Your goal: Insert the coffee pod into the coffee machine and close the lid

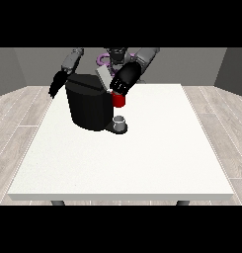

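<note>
The black coffee machine (89,106) stands on the white table (142,158), left of the middle and towards the back. Its grey lid (103,76) is tilted up. The hand at the view's right (124,80) is at the machine's top front corner, just right of the lid and directly above a red thing at the machine (118,100). A small pale spot shows at that hand's lower edge; I cannot tell what it is. A grey thing (120,122) sits on the machine's base under the red thing. The hand at the view's left (57,83) hangs beside the machine's left side, its fingers pointing down and holding nothing.
The table's bare surface stretches from the machine to the near edge and the right edge. The robot's body is behind the machine, at the table's far edge.
</note>
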Motion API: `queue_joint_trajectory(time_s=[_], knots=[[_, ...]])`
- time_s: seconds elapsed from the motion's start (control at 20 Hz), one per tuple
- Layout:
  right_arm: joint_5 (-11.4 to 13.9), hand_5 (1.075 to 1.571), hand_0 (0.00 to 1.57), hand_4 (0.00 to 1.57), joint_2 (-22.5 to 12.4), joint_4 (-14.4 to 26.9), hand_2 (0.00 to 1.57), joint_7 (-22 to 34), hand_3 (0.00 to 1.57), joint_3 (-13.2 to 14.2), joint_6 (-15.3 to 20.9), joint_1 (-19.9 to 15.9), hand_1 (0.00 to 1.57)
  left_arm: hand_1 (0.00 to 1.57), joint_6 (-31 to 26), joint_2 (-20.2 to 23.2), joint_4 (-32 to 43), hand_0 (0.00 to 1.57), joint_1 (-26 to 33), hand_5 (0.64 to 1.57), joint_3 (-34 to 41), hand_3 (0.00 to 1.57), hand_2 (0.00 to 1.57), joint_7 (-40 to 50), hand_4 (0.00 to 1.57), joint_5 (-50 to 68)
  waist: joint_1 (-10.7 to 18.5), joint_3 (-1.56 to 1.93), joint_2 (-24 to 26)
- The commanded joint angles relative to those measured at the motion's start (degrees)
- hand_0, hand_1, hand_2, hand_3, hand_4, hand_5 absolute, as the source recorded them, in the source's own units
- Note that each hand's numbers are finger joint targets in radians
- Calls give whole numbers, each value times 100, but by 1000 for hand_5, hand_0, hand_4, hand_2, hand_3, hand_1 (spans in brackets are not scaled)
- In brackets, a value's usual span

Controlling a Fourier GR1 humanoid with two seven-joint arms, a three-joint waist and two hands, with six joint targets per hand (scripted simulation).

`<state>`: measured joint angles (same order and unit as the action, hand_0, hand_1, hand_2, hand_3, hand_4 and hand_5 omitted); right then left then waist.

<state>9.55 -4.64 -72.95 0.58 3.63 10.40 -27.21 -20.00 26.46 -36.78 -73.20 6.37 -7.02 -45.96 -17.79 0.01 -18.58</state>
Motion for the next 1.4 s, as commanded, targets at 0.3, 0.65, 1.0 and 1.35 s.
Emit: queue_joint_trajectory(time_s=[0.3, 0.65, 1.0, 1.35], knots=[[25, 1571, 0, 0, -26, 157, 0, 203, 0, 170, 202, -258, 0, 1135, 98, -36, 4, 1135, -51, 1571, -297, 998, 1146, -171, 0, -352, 174, 2, -120], [88, 1571, 0, 61, 153, -128, 0, 89, 0, -84, 190, 72, 0, 1150, 542, -18, 76, 1150, 160, 1571, -39, 953, 1145, -571, 0, -214, -4, -1, -177], [155, 1571, 0, 0, 164, -85, 0, -31, 0, -147, 197, -53, 0, 1224, 708, 20, 55, 1224, -38, 1571, -9, 978, 1202, -601, 0, -291, -103, 0, -331], [226, 1571, 0, 185, 29, -144, 0, 69, 0, -75, 248, -298, 0, 1044, 831, 460, 50, 1044, -133, 1571, -65, 744, 1049, -963, 0, -522, -93, 0, -613]])
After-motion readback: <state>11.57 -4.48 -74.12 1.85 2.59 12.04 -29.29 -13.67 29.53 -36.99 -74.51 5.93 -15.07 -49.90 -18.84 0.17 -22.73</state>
